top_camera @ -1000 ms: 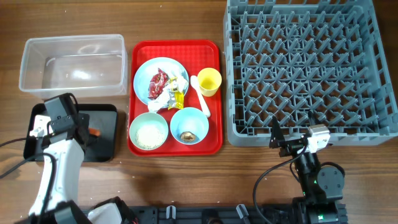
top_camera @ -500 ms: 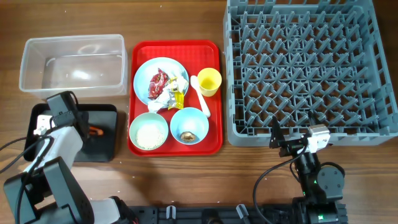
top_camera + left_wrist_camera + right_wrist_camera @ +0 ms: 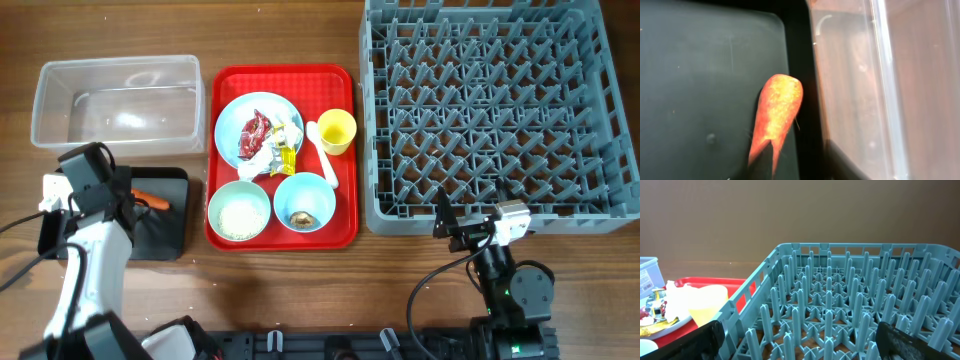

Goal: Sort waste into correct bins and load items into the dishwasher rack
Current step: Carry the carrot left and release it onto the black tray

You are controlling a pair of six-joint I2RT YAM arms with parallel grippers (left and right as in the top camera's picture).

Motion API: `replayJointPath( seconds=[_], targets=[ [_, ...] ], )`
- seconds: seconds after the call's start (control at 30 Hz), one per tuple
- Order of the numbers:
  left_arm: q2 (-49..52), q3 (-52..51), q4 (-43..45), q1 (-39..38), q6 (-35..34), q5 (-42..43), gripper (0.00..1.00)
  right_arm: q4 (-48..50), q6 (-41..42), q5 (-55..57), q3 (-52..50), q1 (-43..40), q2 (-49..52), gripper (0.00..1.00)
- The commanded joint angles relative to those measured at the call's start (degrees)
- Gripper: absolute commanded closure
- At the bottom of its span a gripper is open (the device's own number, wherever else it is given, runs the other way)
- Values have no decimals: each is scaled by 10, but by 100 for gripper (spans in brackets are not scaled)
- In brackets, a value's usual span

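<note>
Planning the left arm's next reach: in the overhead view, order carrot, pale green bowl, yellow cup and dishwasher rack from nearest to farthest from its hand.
1. carrot, in the black tray
2. pale green bowl, red tray, near left corner
3. yellow cup, red tray's right side
4. dishwasher rack, far right

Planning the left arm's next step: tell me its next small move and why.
Probably close the left gripper on the carrot in the black tray. The carrot already lies at its fingertips.
</note>
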Motion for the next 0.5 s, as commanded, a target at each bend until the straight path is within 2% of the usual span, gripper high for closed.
replayJointPath(
  seconds=[0.0,0.23,0.37,0.47],
  targets=[
    [-41,-2,-45,4,-2,15,96,2,8,2,-1,-2,-2,0],
    [18,-4,-145,4,-2,15,96,2,8,2,-1,-2,-2,0],
    [86,-4,-128,4,-2,16,96,2,8,2,-1,-2,-2,0],
    [128,-4,-78,4,-2,32,95,2,8,2,-1,-2,-2,0]
  ],
)
